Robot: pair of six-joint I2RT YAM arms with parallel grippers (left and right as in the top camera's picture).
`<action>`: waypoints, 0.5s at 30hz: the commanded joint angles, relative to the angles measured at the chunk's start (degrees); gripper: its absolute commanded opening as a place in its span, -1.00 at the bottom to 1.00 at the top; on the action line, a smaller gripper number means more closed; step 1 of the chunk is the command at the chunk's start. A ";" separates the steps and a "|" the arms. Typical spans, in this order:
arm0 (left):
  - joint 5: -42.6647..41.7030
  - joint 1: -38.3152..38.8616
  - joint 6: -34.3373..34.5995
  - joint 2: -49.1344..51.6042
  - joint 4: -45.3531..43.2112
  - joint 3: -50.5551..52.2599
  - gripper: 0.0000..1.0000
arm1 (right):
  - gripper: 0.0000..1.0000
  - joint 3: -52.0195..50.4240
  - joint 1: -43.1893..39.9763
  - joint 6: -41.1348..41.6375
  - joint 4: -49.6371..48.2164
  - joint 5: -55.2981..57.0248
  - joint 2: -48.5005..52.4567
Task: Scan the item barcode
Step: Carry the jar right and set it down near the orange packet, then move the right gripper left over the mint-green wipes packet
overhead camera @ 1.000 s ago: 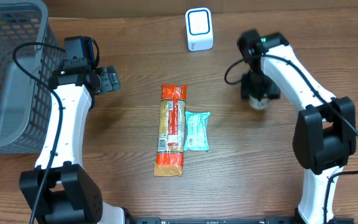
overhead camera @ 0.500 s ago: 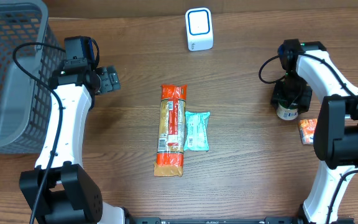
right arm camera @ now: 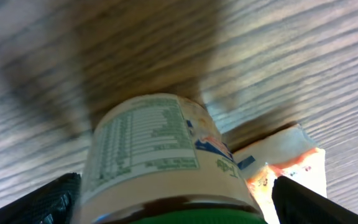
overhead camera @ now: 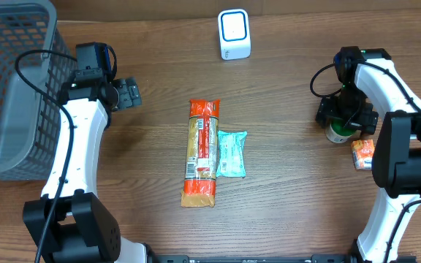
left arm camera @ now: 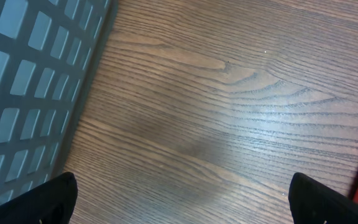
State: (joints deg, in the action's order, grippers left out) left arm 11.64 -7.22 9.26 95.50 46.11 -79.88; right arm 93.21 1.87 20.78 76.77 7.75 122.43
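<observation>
Straddling jar (right arm camera: pixel 154 143), right gripper (right arm camera: pixel 174 202) stood jaws apart; orange packet (right arm camera: pixel 284 162) lay just beside jar. Left gripper (left arm camera: pixel 182 196) spread wide above table (left arm camera: pixel 229 93).

The left arm (overhead camera: pixel 75 146) stretches forward from its base, its wrist turned inward so that the left gripper (overhead camera: pixel 128 93) points toward the right arm, jaws wide apart. Its fingertips (left arm camera: pixel 58 200) sit in the bottom corners of the wrist view. The right arm (overhead camera: pixel 397 80) arches forward and folds back, with the right gripper (overhead camera: pixel 346 117) pointing down. Its fingers (right arm camera: pixel 53 200) seem fully spread, though blur softens them.
</observation>
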 commanded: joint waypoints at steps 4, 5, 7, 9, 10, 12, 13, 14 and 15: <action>0.37 0.11 0.15 0.07 -0.02 -0.90 1.00 | 1.00 3.52 -0.13 0.13 1.27 1.16 -2.49; 0.37 0.11 0.15 0.07 0.00 -0.90 0.99 | 1.00 4.96 -0.13 0.26 1.84 1.01 -3.19; 0.37 0.11 0.15 0.07 0.00 -0.90 1.00 | 1.00 8.72 -0.09 0.20 3.63 -0.59 -4.94; 0.37 0.11 0.15 0.07 -0.02 -0.90 1.00 | 1.00 12.70 0.17 0.17 5.79 -2.80 -6.51; 0.37 0.11 0.17 0.07 -0.02 -0.90 0.99 | 1.00 14.93 0.46 0.20 6.99 -4.72 -7.32; 0.37 0.11 0.15 0.07 -0.02 -0.92 1.00 | 1.00 17.84 1.33 0.20 8.24 -8.50 -8.48; 0.37 0.11 0.17 0.07 -0.02 -0.90 1.00 | 1.00 18.58 2.12 0.13 8.24 -10.43 -9.16; 0.37 0.11 0.17 0.07 -0.02 -0.92 1.00 | 1.00 18.64 2.99 -0.04 7.98 -11.58 -9.68; 0.37 0.11 0.17 0.07 -0.02 -0.90 1.00 | 1.00 18.64 3.96 -0.02 7.91 -12.02 -9.99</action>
State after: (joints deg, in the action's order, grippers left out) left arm 11.66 -7.22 9.26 95.50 46.11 -79.88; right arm 110.21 3.09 20.80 84.55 1.10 115.74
